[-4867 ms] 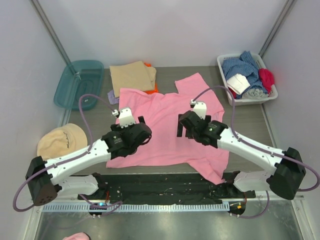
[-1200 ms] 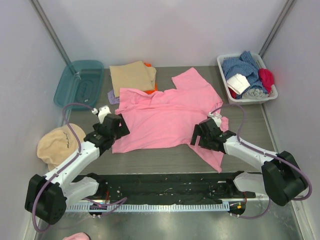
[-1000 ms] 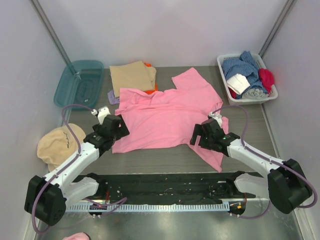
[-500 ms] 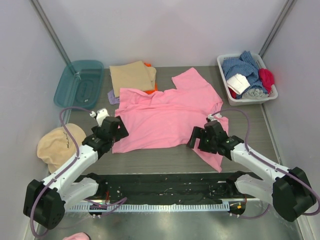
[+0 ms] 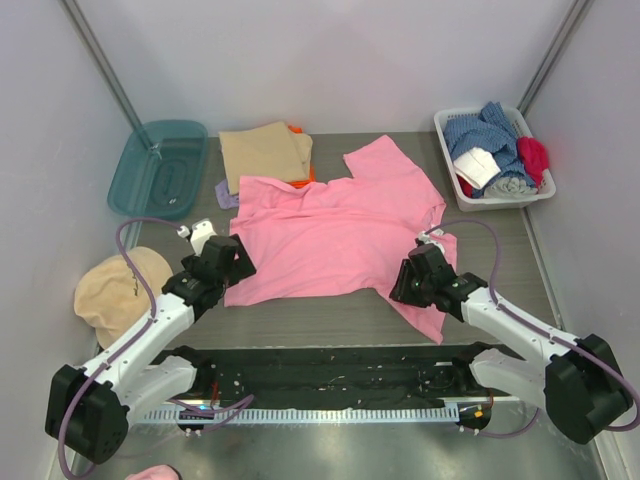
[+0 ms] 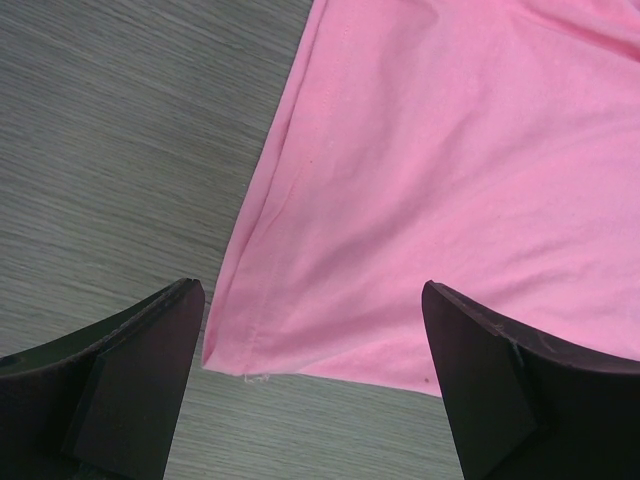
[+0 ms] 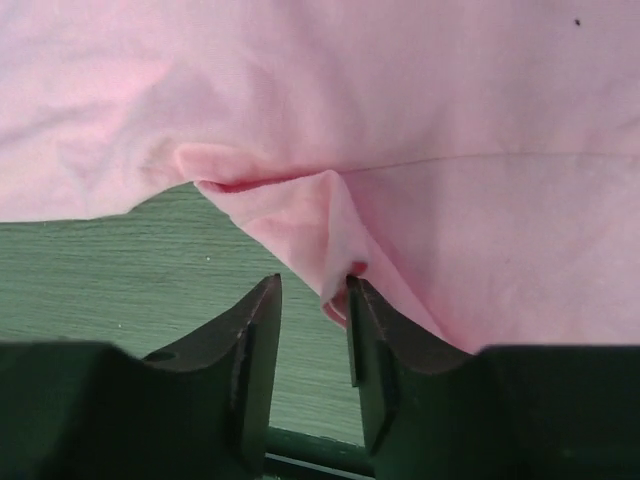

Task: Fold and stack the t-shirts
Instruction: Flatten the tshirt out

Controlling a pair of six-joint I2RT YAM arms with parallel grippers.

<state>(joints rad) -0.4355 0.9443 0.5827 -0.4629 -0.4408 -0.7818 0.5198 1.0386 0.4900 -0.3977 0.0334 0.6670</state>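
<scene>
A bright pink t-shirt (image 5: 330,235) lies spread flat in the middle of the table, with one sleeve trailing toward the near right. My left gripper (image 5: 230,265) hovers at its near left corner. Its jaws (image 6: 310,300) stand wide open on either side of the hem corner (image 6: 235,350), holding nothing. My right gripper (image 5: 405,282) is at the shirt's near right edge, where the sleeve meets the body. Its jaws (image 7: 312,285) are narrowed but still apart. A bunched fold of pink cloth (image 7: 325,235) lies at the tips, against the right finger (image 7: 365,320). A folded tan shirt (image 5: 265,152) rests on an orange one (image 5: 308,178) at the back.
A teal bin (image 5: 158,166) stands at the back left and a round tan cap (image 5: 115,290) lies at the near left. A white basket (image 5: 505,200) of mixed clothes sits at the back right. A bit of lilac cloth (image 5: 226,192) shows beside the tan stack.
The right jaws have narrowed from wide open around a fold at the pink shirt's edge, and that gripper has shifted slightly right. The left gripper has moved left and down and stays open.
</scene>
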